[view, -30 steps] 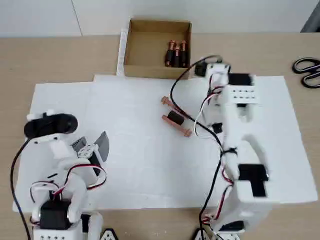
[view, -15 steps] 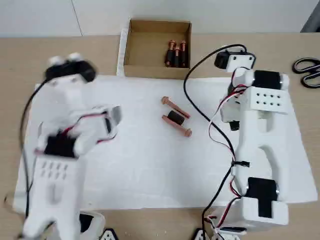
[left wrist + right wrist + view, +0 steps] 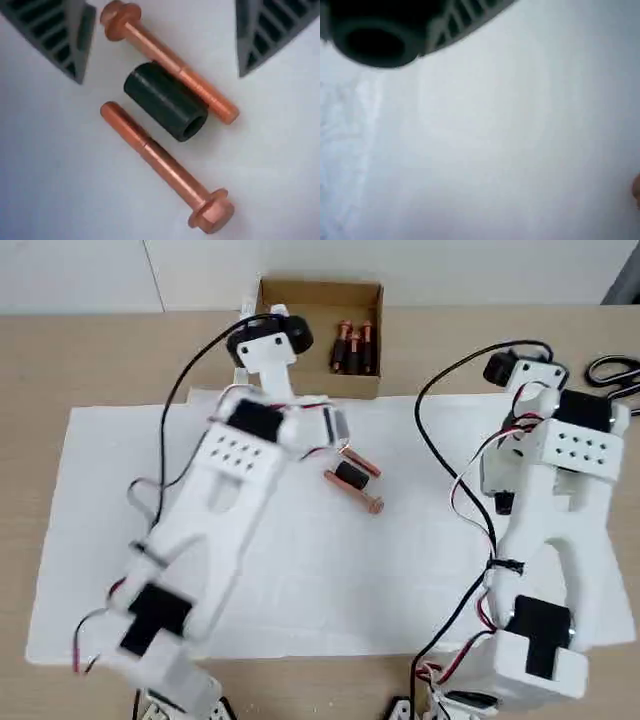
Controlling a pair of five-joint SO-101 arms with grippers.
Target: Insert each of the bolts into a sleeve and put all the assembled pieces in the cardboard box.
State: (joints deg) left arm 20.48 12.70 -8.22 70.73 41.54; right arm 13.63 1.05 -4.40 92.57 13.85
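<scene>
Hovering over the white sheet (image 3: 300, 590), the left gripper (image 3: 160, 77) is held spread wide above the black sleeve (image 3: 167, 107), which is flanked by two copper bolts (image 3: 160, 165); assembled pieces (image 3: 354, 348) are seen inside the cardboard box (image 3: 290, 330)

Left pincer (image 3: 161, 77) spread wide, pointing straight down; right pincer (image 3: 422, 35) clamped around a sleeve (image 3: 375, 42).
</scene>
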